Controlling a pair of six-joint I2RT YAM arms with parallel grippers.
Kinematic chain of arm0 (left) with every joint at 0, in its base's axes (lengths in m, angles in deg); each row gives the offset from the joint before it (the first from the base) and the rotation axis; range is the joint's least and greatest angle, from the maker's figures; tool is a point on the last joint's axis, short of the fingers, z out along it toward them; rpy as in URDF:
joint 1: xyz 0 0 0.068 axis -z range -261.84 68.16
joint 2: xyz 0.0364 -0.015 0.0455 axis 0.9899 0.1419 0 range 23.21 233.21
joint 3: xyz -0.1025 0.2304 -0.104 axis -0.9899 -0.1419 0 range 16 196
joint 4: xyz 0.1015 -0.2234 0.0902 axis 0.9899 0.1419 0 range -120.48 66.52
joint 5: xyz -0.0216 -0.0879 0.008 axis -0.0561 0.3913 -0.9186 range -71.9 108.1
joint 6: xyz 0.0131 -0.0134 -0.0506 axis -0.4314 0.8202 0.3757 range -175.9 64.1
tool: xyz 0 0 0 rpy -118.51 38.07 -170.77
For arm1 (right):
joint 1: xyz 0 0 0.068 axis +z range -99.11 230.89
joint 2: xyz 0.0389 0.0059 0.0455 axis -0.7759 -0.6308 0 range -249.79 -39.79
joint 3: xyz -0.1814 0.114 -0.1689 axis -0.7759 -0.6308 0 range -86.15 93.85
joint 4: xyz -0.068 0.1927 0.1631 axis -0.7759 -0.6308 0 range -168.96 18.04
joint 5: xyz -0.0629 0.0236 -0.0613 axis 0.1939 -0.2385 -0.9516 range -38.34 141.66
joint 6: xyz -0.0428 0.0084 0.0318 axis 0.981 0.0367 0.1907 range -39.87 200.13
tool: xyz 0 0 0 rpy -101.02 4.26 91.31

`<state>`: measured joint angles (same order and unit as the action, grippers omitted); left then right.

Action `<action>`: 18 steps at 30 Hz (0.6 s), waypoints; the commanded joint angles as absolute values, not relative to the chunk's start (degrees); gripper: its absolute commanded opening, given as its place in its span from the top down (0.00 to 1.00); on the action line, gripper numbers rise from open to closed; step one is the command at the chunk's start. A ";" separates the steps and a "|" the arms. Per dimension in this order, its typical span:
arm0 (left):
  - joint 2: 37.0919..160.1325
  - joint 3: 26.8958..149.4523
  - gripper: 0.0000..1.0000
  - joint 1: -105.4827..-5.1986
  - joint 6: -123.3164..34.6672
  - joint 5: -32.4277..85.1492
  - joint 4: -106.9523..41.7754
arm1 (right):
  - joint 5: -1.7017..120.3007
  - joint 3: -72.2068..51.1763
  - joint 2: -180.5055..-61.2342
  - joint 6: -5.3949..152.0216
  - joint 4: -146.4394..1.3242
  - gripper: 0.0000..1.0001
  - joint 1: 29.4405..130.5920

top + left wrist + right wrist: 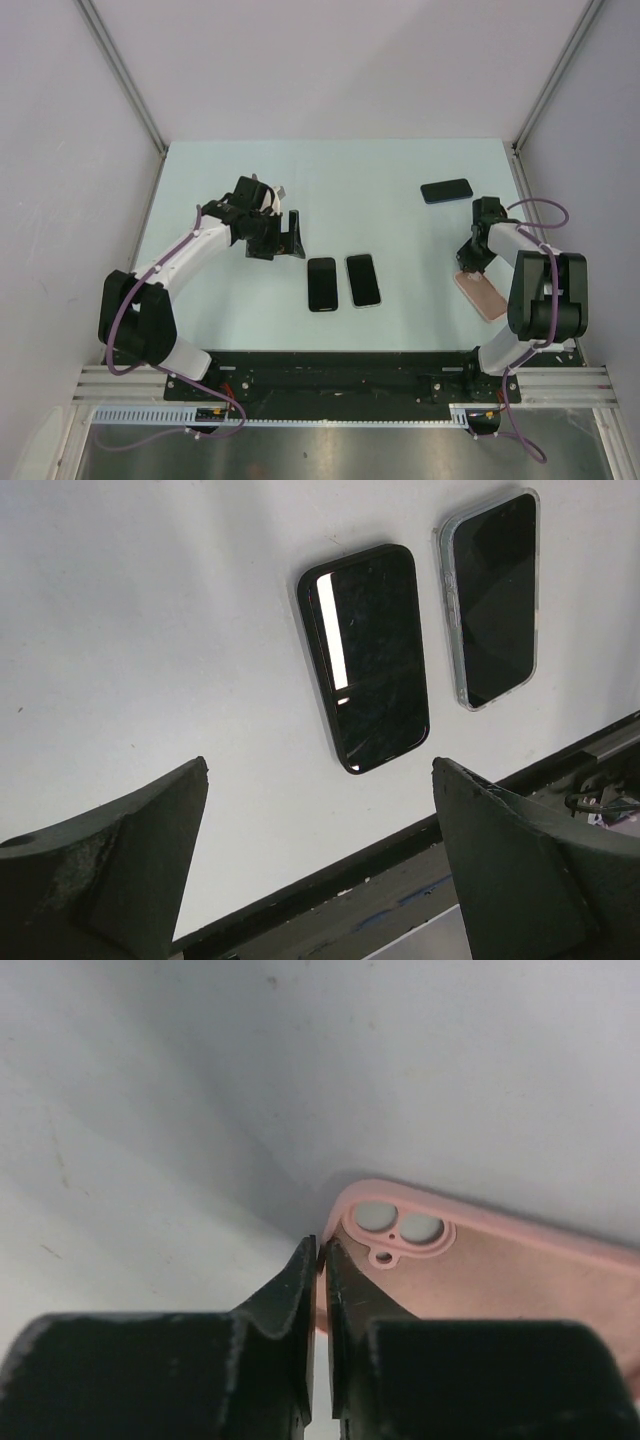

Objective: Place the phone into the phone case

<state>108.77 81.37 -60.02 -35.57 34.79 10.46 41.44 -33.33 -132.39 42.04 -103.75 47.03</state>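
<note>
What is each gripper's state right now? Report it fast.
Left gripper: open, holding nothing.
Right gripper: closed, pinching the rim of the pink rectangular phone case.

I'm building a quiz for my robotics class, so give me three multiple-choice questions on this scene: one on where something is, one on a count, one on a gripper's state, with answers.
1. Where does the pink case lie?
A. at the right of the table, by the right gripper
B. between the middle phones
C. under the left arm

2. How many phones lie side by side in the middle?
A. one
B. two
C. four

3. How is the left gripper?
A. shut on a phone
B. shut on the case
C. open, holding nothing

Answers:
1 A, the top view shows it beside that gripper.
2 B, a black phone and a clear-cased phone.
3 C, its fingers stand wide apart.
</note>
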 commanded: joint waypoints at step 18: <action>107.76 81.31 0.04 -60.92 -36.74 33.74 10.12 | 61.77 -32.54 -141.21 -3.52 -81.29 1.00 55.11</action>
<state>108.77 81.37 -60.28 -35.57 34.70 10.49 57.11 -33.09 -137.68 10.96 -90.40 52.15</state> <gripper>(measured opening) 0.965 0.010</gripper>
